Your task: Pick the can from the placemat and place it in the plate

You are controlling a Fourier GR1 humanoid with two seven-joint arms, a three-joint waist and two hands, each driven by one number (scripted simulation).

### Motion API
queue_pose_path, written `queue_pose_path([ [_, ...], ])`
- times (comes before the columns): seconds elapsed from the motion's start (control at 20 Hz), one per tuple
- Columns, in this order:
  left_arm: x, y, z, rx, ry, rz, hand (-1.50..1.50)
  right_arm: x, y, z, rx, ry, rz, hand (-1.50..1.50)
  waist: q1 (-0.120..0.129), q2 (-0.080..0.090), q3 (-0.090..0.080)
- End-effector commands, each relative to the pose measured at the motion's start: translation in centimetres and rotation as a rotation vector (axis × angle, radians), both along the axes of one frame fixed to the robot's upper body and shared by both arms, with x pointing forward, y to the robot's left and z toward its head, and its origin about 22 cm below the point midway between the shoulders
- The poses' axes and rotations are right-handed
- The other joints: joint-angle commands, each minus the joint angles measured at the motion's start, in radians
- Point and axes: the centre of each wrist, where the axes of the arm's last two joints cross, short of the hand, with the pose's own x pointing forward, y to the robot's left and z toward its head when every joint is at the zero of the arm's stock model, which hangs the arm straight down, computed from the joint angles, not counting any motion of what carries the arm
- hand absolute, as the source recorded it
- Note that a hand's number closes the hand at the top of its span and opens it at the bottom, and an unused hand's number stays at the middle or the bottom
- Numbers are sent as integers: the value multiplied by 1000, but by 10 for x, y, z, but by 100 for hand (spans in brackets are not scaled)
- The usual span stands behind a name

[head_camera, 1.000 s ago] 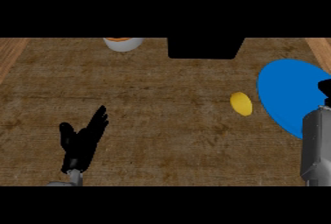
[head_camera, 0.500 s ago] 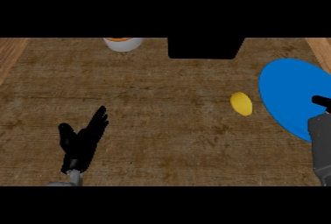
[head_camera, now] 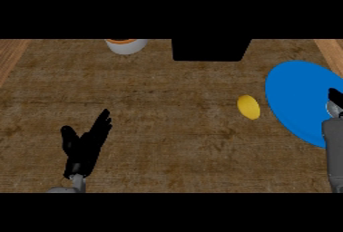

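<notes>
Head view, only view.

**Change:** the right forearm (head_camera: 333, 154) has slid toward the right edge over the last second and is now half cut off by the frame. Only a black sliver of the right hand (head_camera: 334, 100) shows, over the near-right part of the blue plate (head_camera: 295, 97). I cannot tell whether that hand is open or closed, but a silver round end shows between its fingers.

The left hand (head_camera: 84, 145) has not moved. It is at lower left, fingers straight and pointing up, thumb apart, holding nothing, resting.

**Objects:** none of them have shifted.
- A white cylinder with orange top (head_camera: 126, 45) sits at the top edge, left of centre, partly cropped. This is probably not the can, though too little shows to be sure. It stands on the brown wooden tabletop and is well apart from both hands and from the plate.
- A small yellow oval object (head_camera: 248, 107) lies just left of the plate, not touching it.
- A black block (head_camera: 211, 49) is at top centre and can't be identified.

**Task meaning:** the right hand already has the can and the plate holds nothing. The right arm is drifting out at the plate side, with the can. Judging from the layout, the next move is to leave the can on the plate and draw the right hand back. The right hand is at the can.
</notes>
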Motion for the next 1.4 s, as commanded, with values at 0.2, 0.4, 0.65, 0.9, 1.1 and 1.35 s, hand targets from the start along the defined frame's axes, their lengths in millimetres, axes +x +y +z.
queue_pose_path([
  [0.2,-18,9,-11,3,29,35,0,-38,31,-8,52,-252,31,-150,-27,-11,-6],
  [0.4,0,9,0,7,43,42,0,-60,64,-9,85,-313,145,-150,-29,-10,-7],
  [0.65,-5,12,1,10,23,30,0,-97,95,-27,115,-289,235,-150,-18,-8,-7],
  [0.9,-12,13,-13,1,22,18,0,-147,116,-46,133,-202,261,-150,-20,-6,-8],
  [1.1,-13,2,-20,11,26,19,0,-134,130,-49,128,-161,273,-150,-13,-4,-8],
  [1.35,-7,15,-7,2,28,20,0,-159,159,-52,148,-176,273,-150,-14,-4,-9],
])
